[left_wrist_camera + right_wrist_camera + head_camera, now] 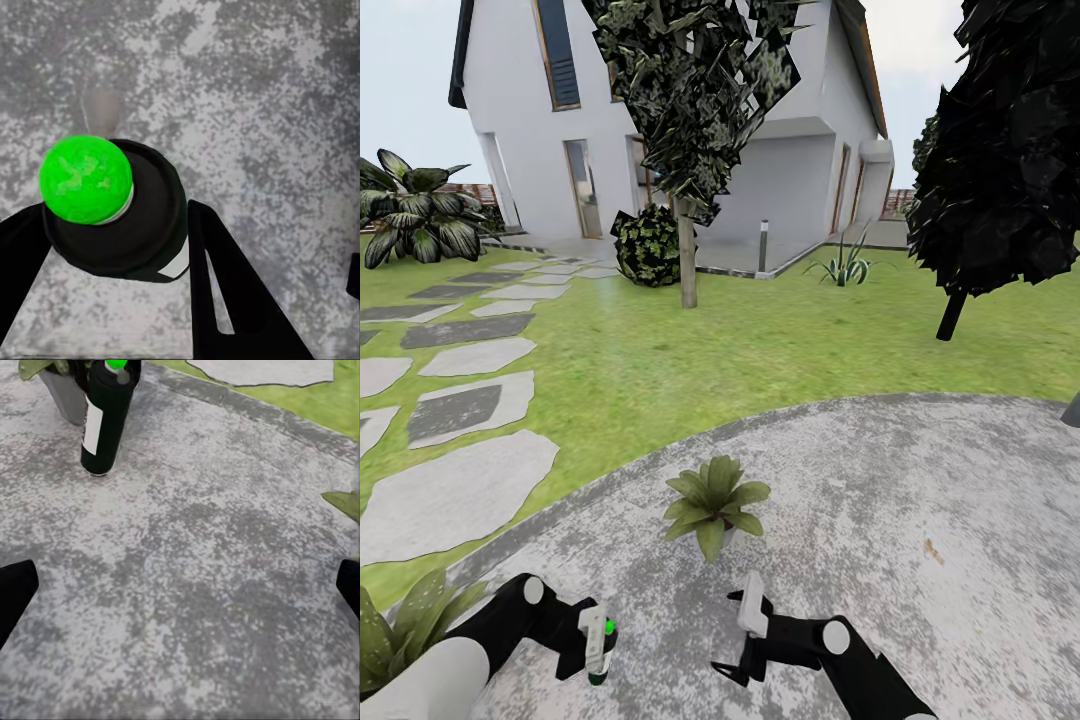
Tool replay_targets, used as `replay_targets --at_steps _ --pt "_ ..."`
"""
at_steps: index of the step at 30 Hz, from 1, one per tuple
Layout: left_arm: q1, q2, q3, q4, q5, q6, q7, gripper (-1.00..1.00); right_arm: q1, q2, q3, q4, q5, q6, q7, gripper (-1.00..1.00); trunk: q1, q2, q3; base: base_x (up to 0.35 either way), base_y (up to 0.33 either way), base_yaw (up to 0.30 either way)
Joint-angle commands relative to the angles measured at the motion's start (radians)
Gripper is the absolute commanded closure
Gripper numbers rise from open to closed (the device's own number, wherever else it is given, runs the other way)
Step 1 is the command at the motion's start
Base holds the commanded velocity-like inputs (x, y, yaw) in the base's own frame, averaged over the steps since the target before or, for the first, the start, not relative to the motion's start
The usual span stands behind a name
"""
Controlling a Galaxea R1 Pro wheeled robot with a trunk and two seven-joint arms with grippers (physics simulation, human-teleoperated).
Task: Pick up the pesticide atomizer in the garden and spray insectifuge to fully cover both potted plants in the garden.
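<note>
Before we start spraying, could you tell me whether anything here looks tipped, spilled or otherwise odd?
Nothing stands out. The atomizer stands upright on the patio between the left gripper's fingers, the nearer plant sits upright, and no spill shows.

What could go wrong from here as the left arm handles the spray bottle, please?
1. The left end effector straddles the dark body of the slim bottle, which stands on the patio. A weak or off-centre grip could tip it or let it slip.
2. A potted plant sits right beside the bottle, so a careless lift could knock it.
</note>
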Motion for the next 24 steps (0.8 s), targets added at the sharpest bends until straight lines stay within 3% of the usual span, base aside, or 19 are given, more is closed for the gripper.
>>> replay_targets --at_steps 1,4,7,10,12,13,15,16,18,19,20,22,24 --pt "0.0 0.004 0.007 -0.003 -0.004 -0.005 0.001 1.0 0.0 -0.001 -0.002 0.0 0.01 -0.006 -0.003 -1.0 0.0 0.0 -0.001 0.0 0.0 0.0" --pt "0.0 0.008 0.008 -0.007 -0.002 -0.004 0.027 1.0 0.0 -0.023 -0.004 0.022 0.037 -0.007 -0.038 -1.0 0.0 0.0 -0.001 0.0 0.0 0.0" --pt "0.0 0.008 0.008 -0.003 0.001 -0.005 0.044 1.0 0.0 -0.075 -0.006 0.101 0.048 -0.011 -0.155 -1.0 0.0 0.0 -0.001 0.0 0.0 0.0" --pt "0.0 0.003 0.023 -0.003 0.003 -0.004 0.075 1.0 0.0 -0.131 -0.008 0.232 0.044 -0.012 -0.314 -1.0 0.0 0.0 -0.001 0.0 0.0 0.0" --pt "0.0 -0.004 0.067 -0.001 0.004 -0.002 0.142 1.0 0.001 -0.174 -0.009 0.384 0.04 -0.013 -0.47 -1.0 0.0 0.0 -0.001 0.0 0.0 0.0" --pt "0.0 -0.007 0.084 -0.001 0.005 -0.001 0.164 1.0 0.001 -0.184 -0.009 0.433 0.039 -0.013 -0.532 -1.0 0.0 0.0 -0.001 0.0 0.0 0.0" --pt "0.0 -0.029 0.139 0.0 0.006 0.002 0.209 1.0 0.003 -0.199 -0.009 0.551 0.019 -0.016 -0.749 -1.0 0.0 0.0 -0.001 0.0 0.0 0.0" --pt "0.0 -0.04 0.161 0.0 0.006 0.005 0.219 1.0 0.005 -0.2 -0.009 0.572 0.003 -0.017 -0.821 -1.0 0.0 0.0 -0.001 0.0 0.0 0.0" --pt "0.0 -0.071 0.246 0.0 0.005 0.011 0.248 1.0 0.009 -0.197 -0.009 0.599 -0.091 -0.018 -0.97 -1.0 0.0 0.0 -0.001 0.0 0.0 0.0" --pt "0.0 -0.082 0.276 0.0 0.005 0.013 0.261 1.0 0.013 -0.196 -0.009 0.603 -0.136 -0.018 -0.993 -1.0 0.0 0.0 -0.001 0.0 0.0 0.0" --pt "0.0 -0.096 0.317 0.001 0.004 0.015 0.284 1.0 0.019 -0.197 -0.009 0.606 -0.217 -0.018 -1.014 -1.0 0.0 0.0 -0.001 0.0 0.0 0.0" --pt "0.0 -0.11 0.36 0.001 0.005 0.028 0.322 1.0 0.022 -0.199 -0.009 0.608 -0.339 -0.017 -1.027 -1.0 0.0 0.0 -0.001 0.0 0.0 0.0" --pt "0.0 -0.124 0.4 0.001 0.006 0.113 0.36 1.0 0.023 -0.203 -0.009 0.609 -0.485 -0.017 -1.034 -1.0 0.0 0.0 -0.001 0.0 0.0 0.0"
